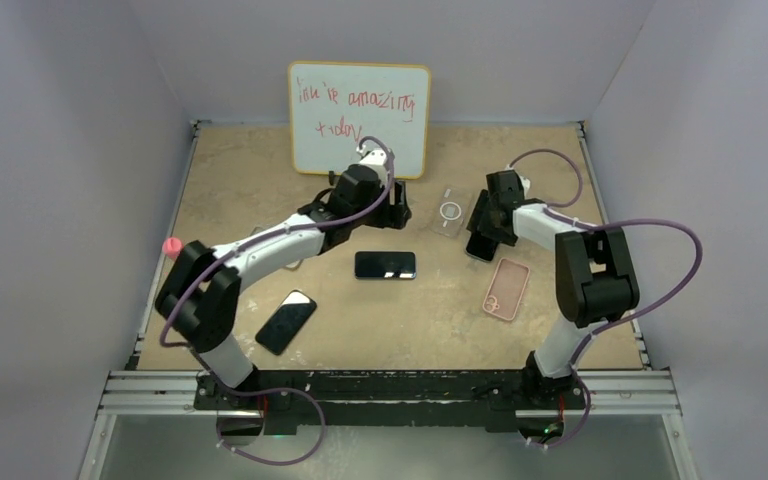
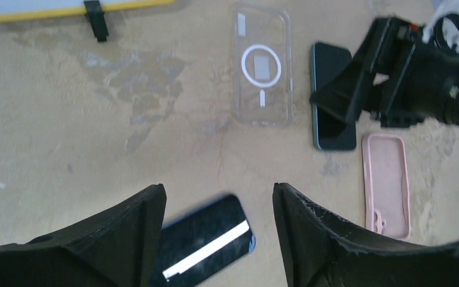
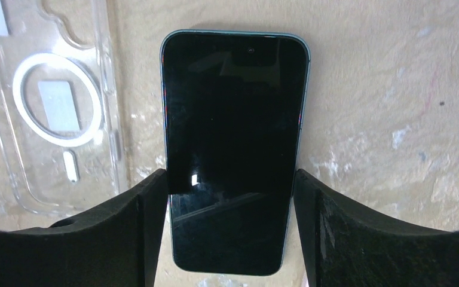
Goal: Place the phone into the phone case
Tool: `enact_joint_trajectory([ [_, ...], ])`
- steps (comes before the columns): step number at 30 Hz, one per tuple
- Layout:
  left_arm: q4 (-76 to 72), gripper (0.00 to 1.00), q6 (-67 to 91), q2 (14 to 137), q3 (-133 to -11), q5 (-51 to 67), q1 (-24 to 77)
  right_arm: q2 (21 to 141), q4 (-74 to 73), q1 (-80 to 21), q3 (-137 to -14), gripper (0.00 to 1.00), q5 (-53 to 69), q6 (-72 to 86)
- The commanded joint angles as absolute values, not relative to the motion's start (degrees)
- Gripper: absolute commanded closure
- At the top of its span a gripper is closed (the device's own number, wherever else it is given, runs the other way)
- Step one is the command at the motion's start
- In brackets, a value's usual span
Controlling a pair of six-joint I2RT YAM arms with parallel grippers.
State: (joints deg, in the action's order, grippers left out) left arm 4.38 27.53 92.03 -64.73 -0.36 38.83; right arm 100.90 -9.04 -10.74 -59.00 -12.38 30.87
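Overhead, we list a tan table (image 1: 260, 190) and take the clear case (image 1: 450, 211), marked with a white ring, as our reference item.
- Teal-edged phone (image 1: 480, 254): just right of the clear case, flat on the table, screen up.
- Right gripper (image 1: 482, 236): over that phone.
- Pink case (image 1: 507, 289): right of the clear case and nearer the arm bases, apart from it.
- Middle phone (image 1: 385, 265): left of the clear case and nearer the bases, lying crosswise.
- Near phone (image 1: 286, 322): well left of the clear case, closest to the bases, angled.
- Whiteboard (image 1: 359, 118): behind and left of the clear case, propped at the back wall, red handwriting on it.
- Left gripper (image 1: 396, 210): just left of the clear case.

Left wrist view: we record the left gripper (image 2: 218, 197) released, its fingers (image 2: 137, 233) spread wide. The middle phone (image 2: 209, 239) shows blurred below the gap. The clear case (image 2: 262, 66) lies ahead. The teal-edged phone (image 2: 333, 128) lies alongside its right edge, with the right gripper across it. The pink case (image 2: 385, 179) lies further right.

Right wrist view: we record the right gripper (image 3: 230, 179) clasped on the teal-edged phone (image 3: 233, 119), with a finger (image 3: 125, 233) against each long edge. The screen is dark. The clear case (image 3: 54, 107) sits just left, a strip of table between them, so the phone is outside it.
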Motion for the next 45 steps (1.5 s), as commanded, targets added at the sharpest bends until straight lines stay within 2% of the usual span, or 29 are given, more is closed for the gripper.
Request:
enact_joint_trajectory([
  [1, -6.2, 0.33, 30.2, 100.0, -71.6, -6.7, 41.0, 97.9, -14.1, -10.6, -57.2, 0.38, -11.0, 32.8],
  [14, -9.1, 0.47, 29.2, 120.5, -86.5, -7.1, 43.3, 91.6, -17.5, -10.7, -57.6, 0.42, -13.0, 33.6],
  [30, -4.5, 0.60, 29.8, 132.7, -95.9, -6.2, 43.3, 82.7, -19.3, -10.6, -54.1, 0.45, -13.0, 35.0],
  [34, -3.4, 0.71, 29.4, 133.5, -96.1, -6.5, 43.3, 81.2, -19.5, -10.6, -52.8, 0.45, -11.4, 35.5],
  [39, -4.2, 0.98, 28.5, 131.0, -93.5, -4.6, 43.3, 78.2, -18.9, -10.7, -50.5, 0.46, -11.4, 35.9],
  [45, -1.2, 1.00, 27.4, 122.6, -88.9, -4.6, 43.4, 71.3, -19.8, -10.6, -46.1, 0.46, -8.7, 34.1],
])
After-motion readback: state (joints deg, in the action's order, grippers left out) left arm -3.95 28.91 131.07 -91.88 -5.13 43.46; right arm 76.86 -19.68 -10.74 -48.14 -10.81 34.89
